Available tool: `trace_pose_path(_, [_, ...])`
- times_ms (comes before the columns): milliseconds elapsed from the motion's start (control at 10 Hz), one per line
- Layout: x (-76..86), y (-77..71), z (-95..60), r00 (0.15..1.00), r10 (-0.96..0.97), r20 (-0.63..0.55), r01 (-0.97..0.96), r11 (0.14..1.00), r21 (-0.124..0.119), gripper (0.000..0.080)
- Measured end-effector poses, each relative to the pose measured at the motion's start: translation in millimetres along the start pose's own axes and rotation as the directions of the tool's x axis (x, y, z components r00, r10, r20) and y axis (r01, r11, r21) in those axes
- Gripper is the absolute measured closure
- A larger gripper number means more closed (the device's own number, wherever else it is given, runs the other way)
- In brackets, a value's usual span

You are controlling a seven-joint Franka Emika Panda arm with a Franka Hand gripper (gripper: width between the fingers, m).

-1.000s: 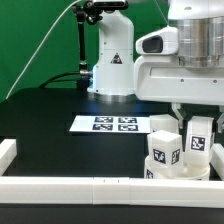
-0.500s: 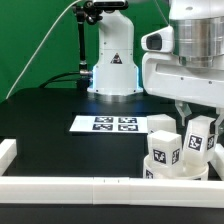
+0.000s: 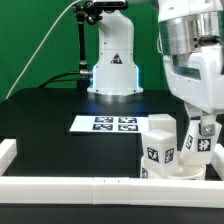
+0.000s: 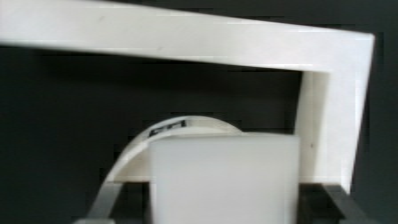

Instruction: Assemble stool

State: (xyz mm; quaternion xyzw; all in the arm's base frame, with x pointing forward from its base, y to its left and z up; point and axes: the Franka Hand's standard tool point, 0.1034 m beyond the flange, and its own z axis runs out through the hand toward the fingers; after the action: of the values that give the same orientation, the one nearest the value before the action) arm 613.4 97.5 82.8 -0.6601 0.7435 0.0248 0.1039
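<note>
gripper [image 3: 206, 133] clamped on a leg [image 3: 202, 144] over the seat [image 3: 170, 170]; keep it upright, seat squarely, avoid neighbouring leg [image 3: 160, 142]

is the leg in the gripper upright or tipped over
Tilted, not fully upright: in the exterior view the leg held in the gripper leans to one side above the seat.

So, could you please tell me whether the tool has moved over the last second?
Yes. The tool has turned, but stayed in the same place.
</note>
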Motion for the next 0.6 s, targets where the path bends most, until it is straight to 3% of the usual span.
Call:
trace_pose_path(200, [-0.9, 0.2, 0.1, 0.999, 0.041, 0.001, -0.041, 0.999, 0.000, 0.0461])
trace_pose_path(300, [-1.4, 0.4, -0.2, 1.000, 0.025, 0.000, -0.025, 1.000, -0.003, 0.0328])
trace_pose_path(400, [-7.0, 1.5, -5.4, 0.997, -0.071, -0.006, 0.070, 0.997, -0.039, 0.0328])
trace_pose_path(500, [-14.8, -1.0, -14.8, 0.989, -0.146, -0.009, 0.145, 0.988, -0.043, 0.0211])
trace_pose_path(600, [-19.2, -1.8, -21.6, 0.981, -0.192, -0.005, 0.192, 0.980, -0.043, 0.0167])
